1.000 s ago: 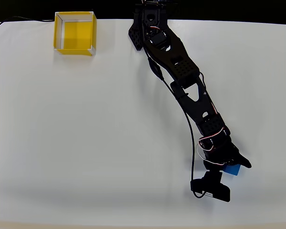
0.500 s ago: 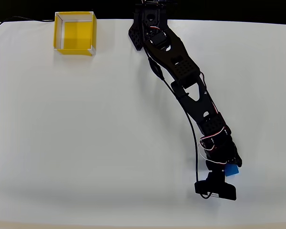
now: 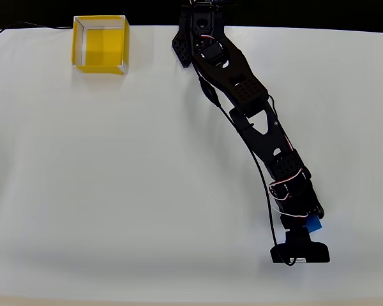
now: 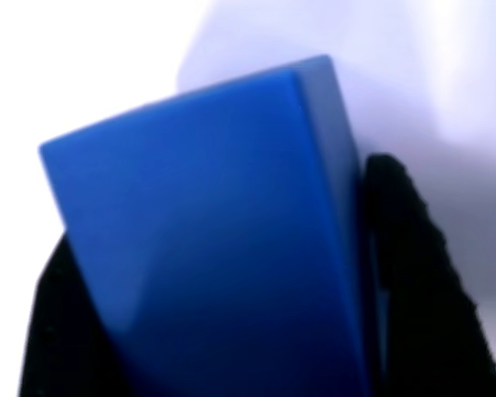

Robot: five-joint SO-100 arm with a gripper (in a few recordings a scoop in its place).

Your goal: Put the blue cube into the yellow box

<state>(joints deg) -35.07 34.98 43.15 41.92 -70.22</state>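
Observation:
The blue cube [image 3: 315, 224] lies near the table's front right in the overhead view, mostly covered by my gripper [image 3: 308, 220]; just a blue corner shows. Seen from the wrist, the blue cube [image 4: 215, 240] takes up most of the picture, and my gripper [image 4: 231, 322] is shut on it, a black fingertip [image 4: 409, 265] pressing its right face and another its left. The yellow box [image 3: 101, 46] stands open-topped at the far left corner of the table, far from the cube, with nothing inside.
The black arm [image 3: 242, 95] stretches diagonally from its base [image 3: 201, 25] at the back edge down to the front right. A thin cable [image 3: 25, 27] runs along the back left edge. White tabletop [image 3: 127, 178] spreads between the arm and the box.
The gripper's outer finger has swung in from the right and closed on the cube. The wrist end has turned a little.

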